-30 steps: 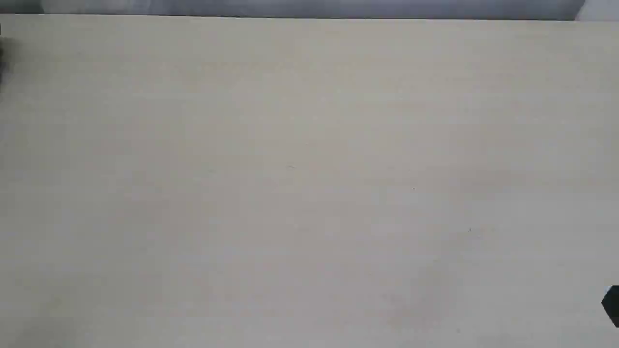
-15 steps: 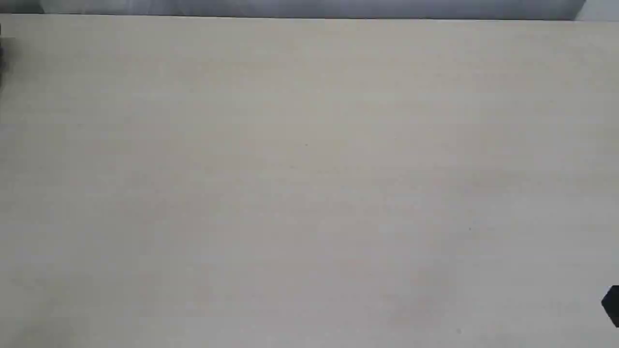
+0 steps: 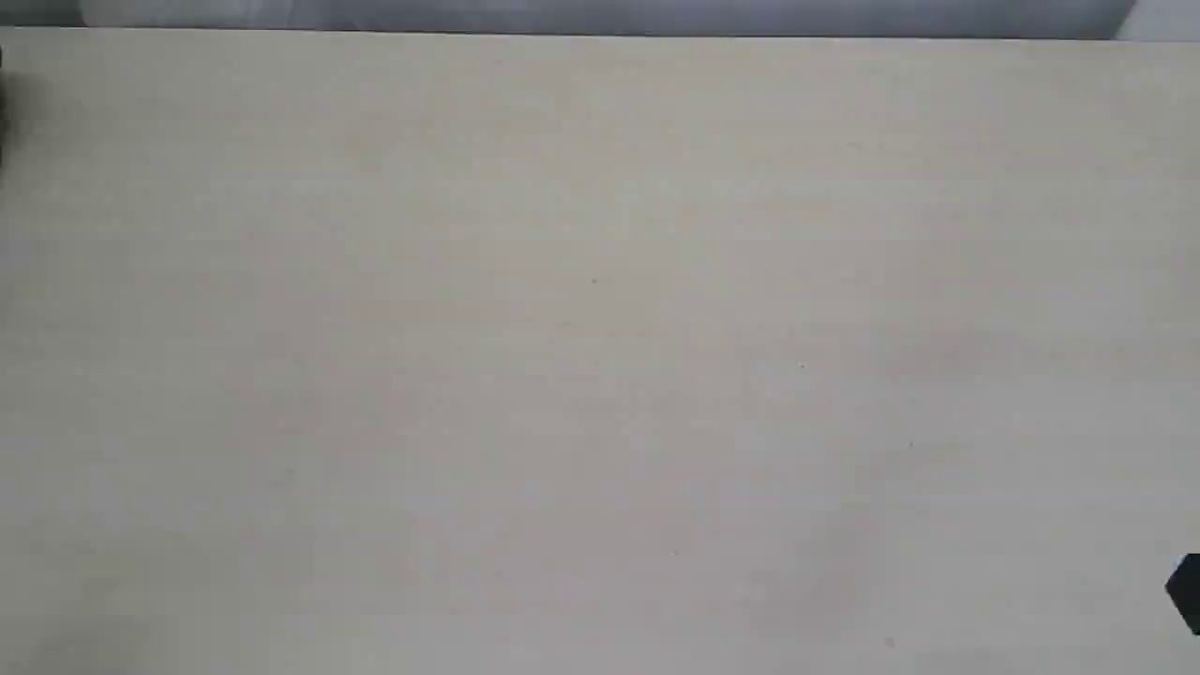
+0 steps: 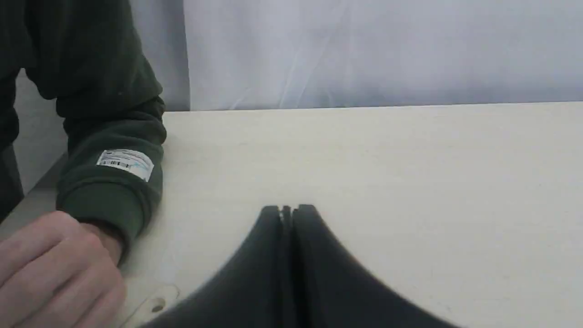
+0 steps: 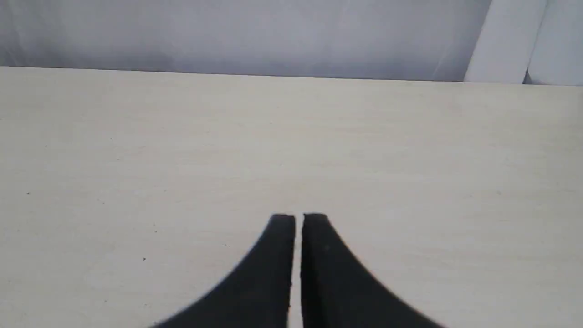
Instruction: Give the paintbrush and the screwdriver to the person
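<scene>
The person's hand (image 4: 54, 269) rests curled on the table's corner in the left wrist view. Its dark green sleeve (image 4: 114, 200) carries a small white label (image 4: 125, 163). Beside the hand lies a pale wooden handle end with a hole, the paintbrush (image 4: 155, 304); the rest of it is hidden. My left gripper (image 4: 288, 209) is shut and empty, a short way from the hand. My right gripper (image 5: 298, 217) is shut with nothing in it, over bare table. The screwdriver is out of view in every frame.
The pale table (image 3: 600, 337) fills the exterior view, with its far edge against a grey-white backdrop (image 3: 600, 14). A black arm part (image 3: 1186, 592) pokes in at the lower right edge. A dark blur (image 3: 3, 103) sits at the upper left edge.
</scene>
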